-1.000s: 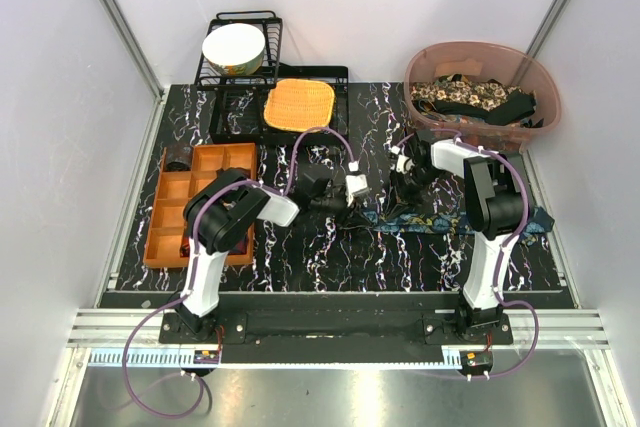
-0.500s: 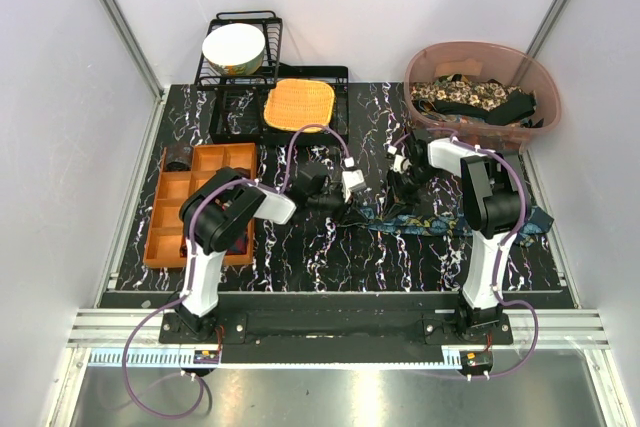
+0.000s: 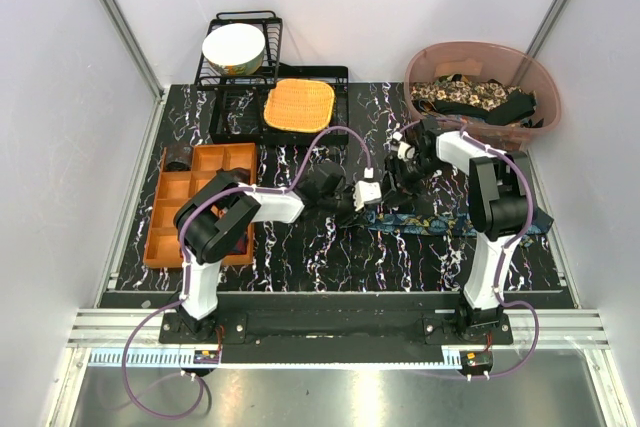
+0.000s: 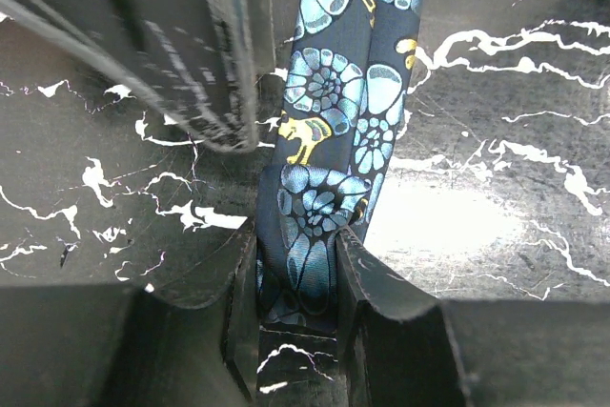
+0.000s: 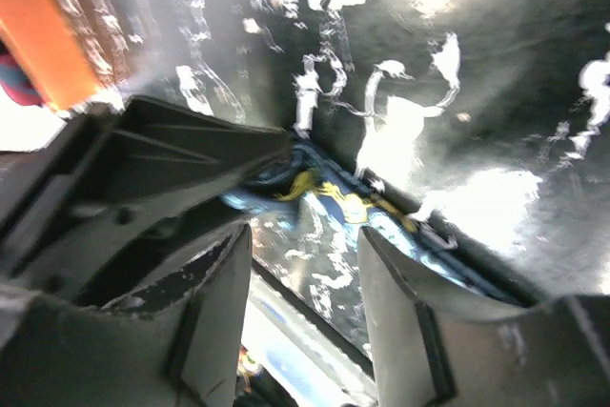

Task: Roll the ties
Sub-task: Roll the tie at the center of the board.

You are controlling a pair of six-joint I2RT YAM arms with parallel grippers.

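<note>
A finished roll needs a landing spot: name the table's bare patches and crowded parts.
Bare table: the near strip between the blue tie and the front edge; the back gap between the orange mat and the basket. Crowded: the middle, where left pincer and right pincer meet at the tie, and beside the orange tray.

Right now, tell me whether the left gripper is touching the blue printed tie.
Touching: in the left wrist view the tie sits squeezed between the left gripper's two fingers.
</note>
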